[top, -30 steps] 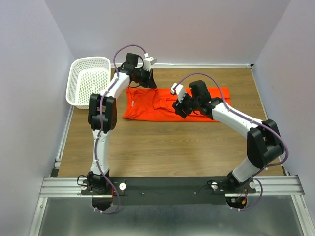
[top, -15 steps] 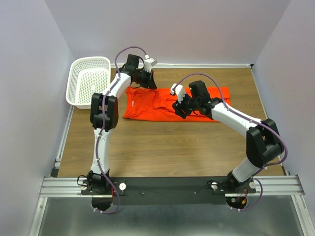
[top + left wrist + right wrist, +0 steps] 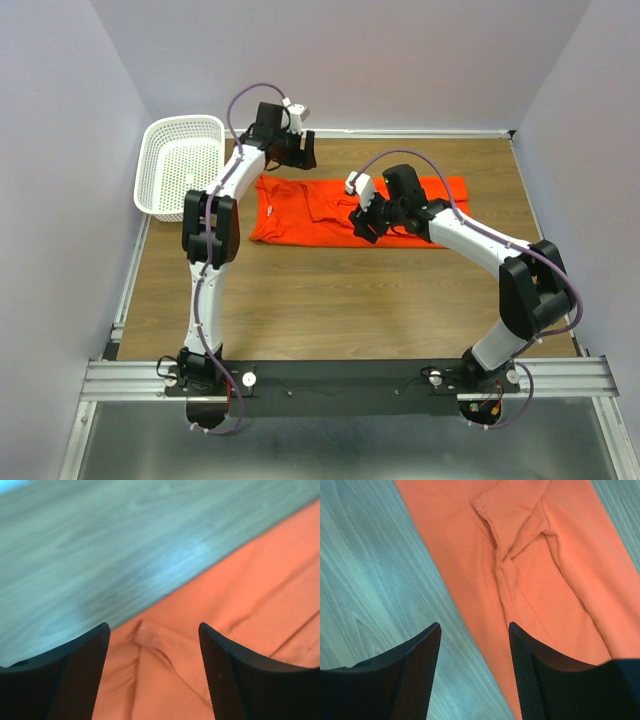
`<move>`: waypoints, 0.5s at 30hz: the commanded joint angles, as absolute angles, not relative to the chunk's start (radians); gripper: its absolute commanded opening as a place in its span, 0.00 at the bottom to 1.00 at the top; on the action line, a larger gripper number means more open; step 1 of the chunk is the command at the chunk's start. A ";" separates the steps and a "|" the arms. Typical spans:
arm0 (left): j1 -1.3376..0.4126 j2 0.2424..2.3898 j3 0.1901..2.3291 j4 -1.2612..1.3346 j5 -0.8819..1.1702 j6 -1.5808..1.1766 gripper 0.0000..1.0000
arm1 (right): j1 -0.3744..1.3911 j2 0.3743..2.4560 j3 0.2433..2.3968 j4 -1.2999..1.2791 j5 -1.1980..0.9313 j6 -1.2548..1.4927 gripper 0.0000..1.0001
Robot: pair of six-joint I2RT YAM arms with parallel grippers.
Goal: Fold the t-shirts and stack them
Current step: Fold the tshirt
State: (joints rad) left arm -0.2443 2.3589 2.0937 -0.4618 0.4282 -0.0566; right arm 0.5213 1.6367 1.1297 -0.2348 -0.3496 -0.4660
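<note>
The orange-red t-shirt (image 3: 310, 212) lies spread flat on the wooden table, partly folded into a long band with creases. My left gripper (image 3: 298, 156) hovers over its back left edge and is open. In the left wrist view a small folded corner of the t-shirt (image 3: 165, 647) lies below the left gripper (image 3: 152, 627), untouched. My right gripper (image 3: 362, 224) stands open low over the shirt's middle. The right wrist view shows the right gripper (image 3: 475, 626) above the t-shirt's (image 3: 545, 570) near edge, empty.
A white mesh basket (image 3: 183, 165) stands at the table's back left corner, close to the left arm. Walls close in the table at the back and on both sides. Bare wood (image 3: 330, 300) stretches from the shirt to the arm bases.
My left gripper has opened and let go of the shirt's back edge, then drawn back a little. The lifted fabric has dropped flat. The right arm has not moved.
</note>
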 commanded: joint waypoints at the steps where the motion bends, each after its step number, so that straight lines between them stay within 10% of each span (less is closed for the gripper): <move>1: -0.244 2.114 2.077 -0.316 0.172 -0.133 0.95 | 0.517 1.667 1.141 -0.268 -0.439 -0.488 0.64; 15: -0.115 1.025 0.930 -0.038 0.163 -0.210 0.98 | 0.702 2.032 1.534 -0.314 -0.157 -0.610 0.61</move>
